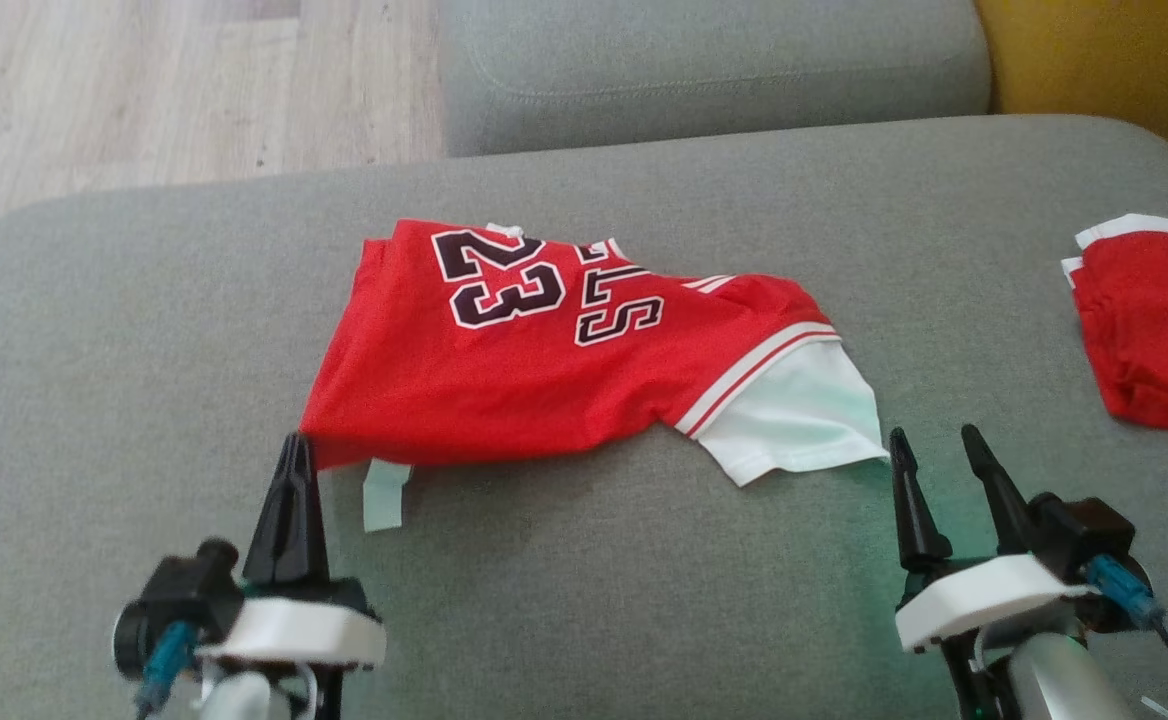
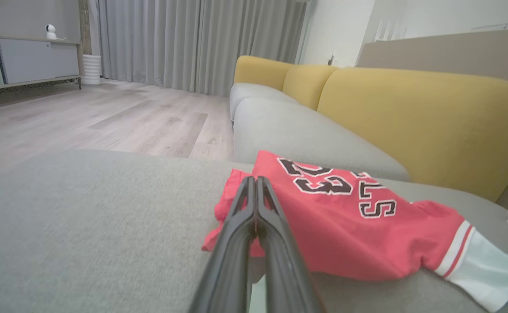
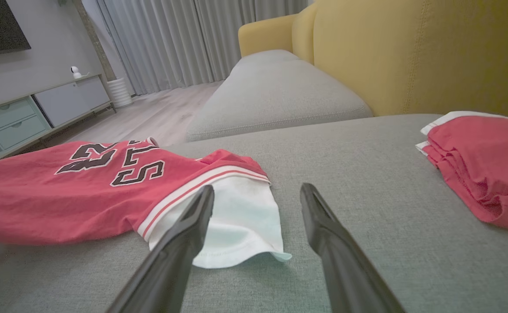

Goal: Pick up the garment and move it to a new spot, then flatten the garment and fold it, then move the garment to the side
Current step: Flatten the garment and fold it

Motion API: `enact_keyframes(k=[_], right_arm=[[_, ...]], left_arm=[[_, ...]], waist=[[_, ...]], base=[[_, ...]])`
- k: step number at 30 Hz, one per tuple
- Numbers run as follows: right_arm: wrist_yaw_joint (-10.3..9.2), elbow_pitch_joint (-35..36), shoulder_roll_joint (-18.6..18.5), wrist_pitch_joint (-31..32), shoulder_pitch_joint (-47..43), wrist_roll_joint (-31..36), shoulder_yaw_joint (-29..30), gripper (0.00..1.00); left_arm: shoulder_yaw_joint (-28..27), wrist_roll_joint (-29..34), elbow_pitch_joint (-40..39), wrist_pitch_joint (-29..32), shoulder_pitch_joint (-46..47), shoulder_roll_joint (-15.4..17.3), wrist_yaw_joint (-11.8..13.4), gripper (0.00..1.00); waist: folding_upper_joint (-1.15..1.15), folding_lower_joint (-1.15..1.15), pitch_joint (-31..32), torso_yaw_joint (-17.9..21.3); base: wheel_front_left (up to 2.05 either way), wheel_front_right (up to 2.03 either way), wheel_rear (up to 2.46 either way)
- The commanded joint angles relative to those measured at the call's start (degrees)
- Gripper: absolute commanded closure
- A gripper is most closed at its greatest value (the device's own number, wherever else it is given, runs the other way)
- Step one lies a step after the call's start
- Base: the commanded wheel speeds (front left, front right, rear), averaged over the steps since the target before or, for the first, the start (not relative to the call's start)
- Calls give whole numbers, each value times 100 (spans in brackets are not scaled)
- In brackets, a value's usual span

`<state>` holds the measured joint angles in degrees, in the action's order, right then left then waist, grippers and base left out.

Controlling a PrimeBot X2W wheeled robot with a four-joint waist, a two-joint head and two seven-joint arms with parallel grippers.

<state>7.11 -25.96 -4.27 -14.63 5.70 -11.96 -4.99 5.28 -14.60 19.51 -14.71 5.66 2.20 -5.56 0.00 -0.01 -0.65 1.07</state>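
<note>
Beside the garment (image 1: 544, 370), left gripper (image 1: 294, 441) is closed; right gripper (image 1: 934, 434) gapes empty.

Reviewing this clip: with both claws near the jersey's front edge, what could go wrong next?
The left claw is shut at the jersey's corner; whether it holds cloth is unclear, so a lift may slip.
The right claw, open beside the white sleeve, may pinch only that, bunching the jersey.
Dragging right could disturb the folded red pile.
</note>
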Motion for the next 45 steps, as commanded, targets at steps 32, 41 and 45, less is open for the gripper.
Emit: enact_keyframes(k=[32, 41, 45], right_arm=[[37, 280, 137, -37, 305, 246, -123, 0], [37, 16, 138, -37, 340, 198, 14, 0], [37, -395, 138, -37, 698, 335, 319, 0]], left_arm=[[-538, 739, 1044, -28, 164, 233, 528, 0], [-493, 787, 776, -29, -26, 114, 424, 0], [-392, 781, 773, -29, 133, 91, 374, 0]], waist=[[0, 1, -176, 74], [0, 1, -264, -66], [0, 1, -528, -137]], base=[[0, 0, 0], [0, 0, 0], [0, 0, 0]])
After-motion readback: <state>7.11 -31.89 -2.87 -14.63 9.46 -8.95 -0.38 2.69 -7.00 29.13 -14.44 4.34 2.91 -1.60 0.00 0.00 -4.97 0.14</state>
